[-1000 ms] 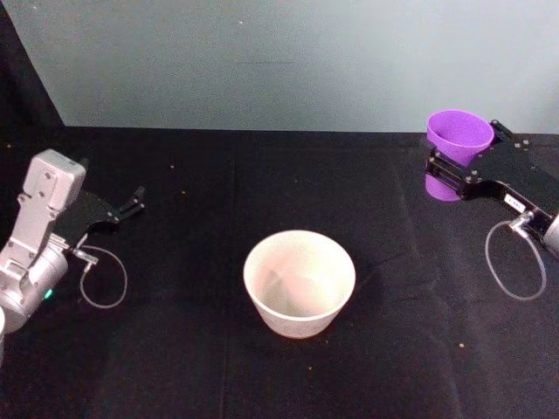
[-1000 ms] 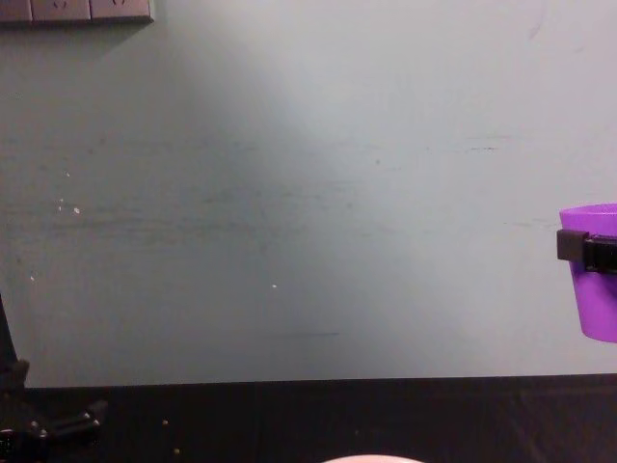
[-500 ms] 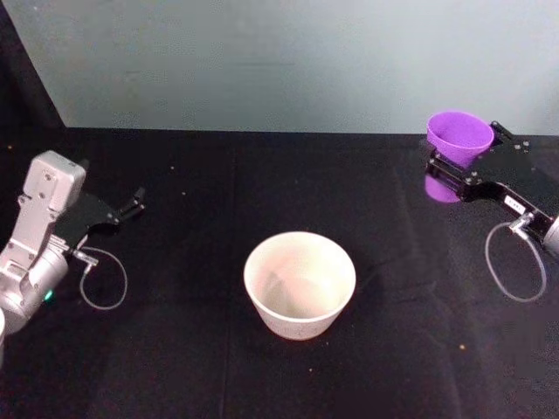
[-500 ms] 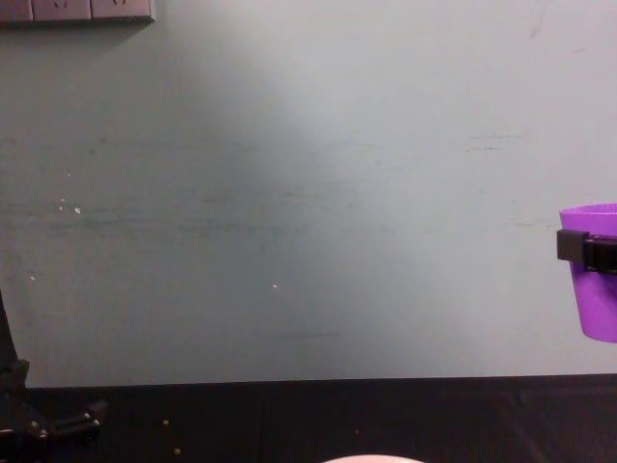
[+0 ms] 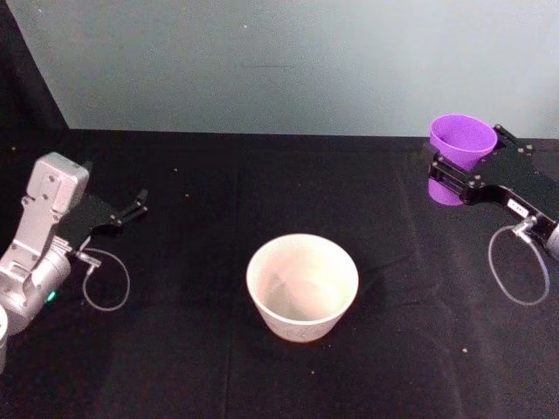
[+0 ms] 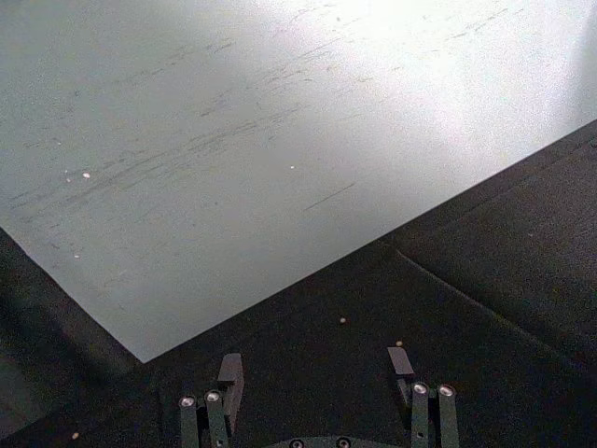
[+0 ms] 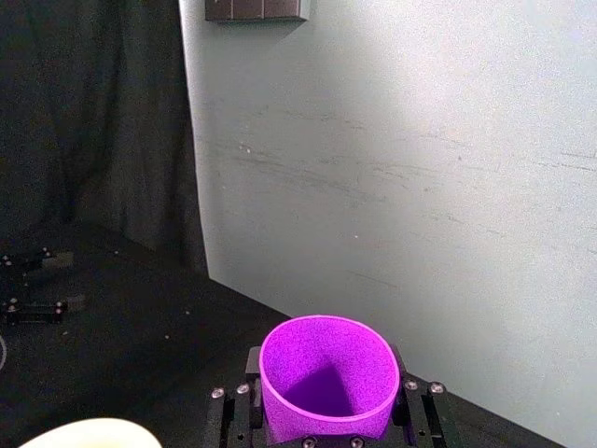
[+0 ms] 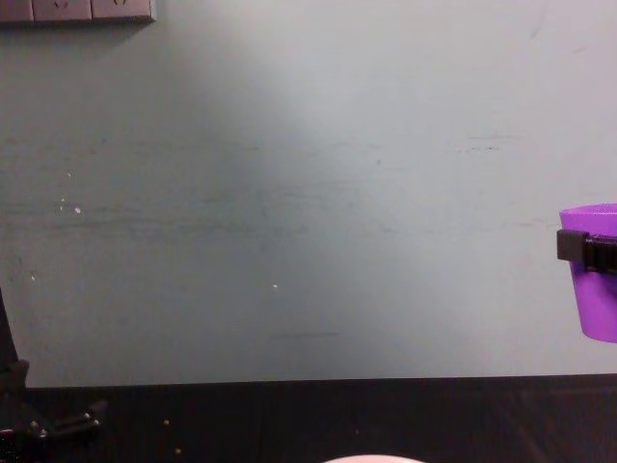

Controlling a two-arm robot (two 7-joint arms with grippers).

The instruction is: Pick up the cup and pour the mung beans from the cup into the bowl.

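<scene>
The left hand [image 5: 135, 208] is sitting open and empty at the left side of the black-clothed tabletop [image 5: 262, 175]. The round, pale white-pink bowl [image 5: 301, 236] is standing at centre. Far right, the right hand [image 5: 470, 164] is clasping the small, smooth purple plastic cup [image 5: 461, 137] upright, above the tabletop. It is probably light, slick and flexible, so a gentle mid-wall squeeze suits it.
</scene>
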